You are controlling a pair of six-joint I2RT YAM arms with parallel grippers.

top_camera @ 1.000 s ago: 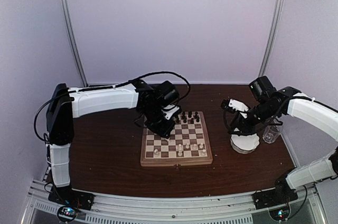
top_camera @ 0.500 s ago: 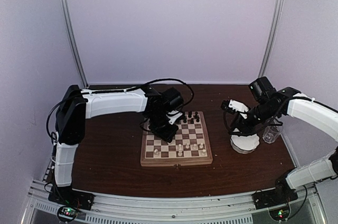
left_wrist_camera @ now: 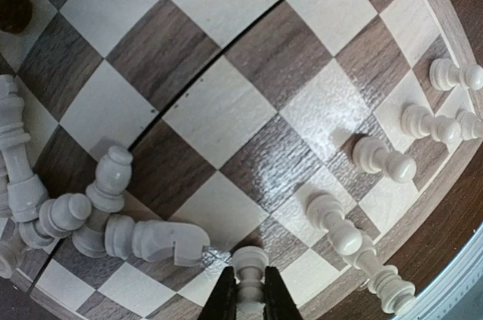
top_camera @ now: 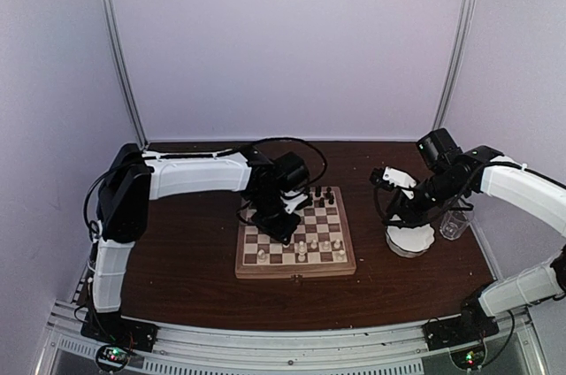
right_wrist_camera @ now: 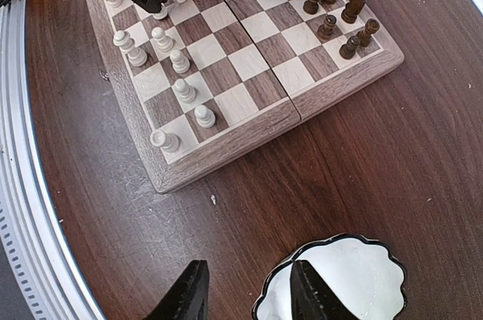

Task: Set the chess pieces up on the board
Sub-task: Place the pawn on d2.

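The board (top_camera: 296,271) lies mid-table, seen close in the left wrist view (left_wrist_camera: 219,109) and from the side in the right wrist view (right_wrist_camera: 226,154). My left gripper (top_camera: 281,226) hangs over its near part, left of the middle, shut (left_wrist_camera: 250,281) on a cream piece (left_wrist_camera: 249,261) that is upright just above a square. Several cream pieces (left_wrist_camera: 162,238) lie toppled beside it. Cream pawns (left_wrist_camera: 385,160) stand along the near rows (right_wrist_camera: 162,56). Dark pieces (right_wrist_camera: 332,3) stand on the far rows. My right gripper (right_wrist_camera: 249,293) is open and empty over the table, next to the bowl.
A white scalloped bowl (right_wrist_camera: 347,282) sits right of the board (top_camera: 409,240), under my right gripper (top_camera: 402,214). A clear cup (top_camera: 454,226) stands further right. Dark wood table (right_wrist_camera: 339,154) lies between board and bowl.
My left arm has lowered its gripper toward the board. The right arm has not moved.
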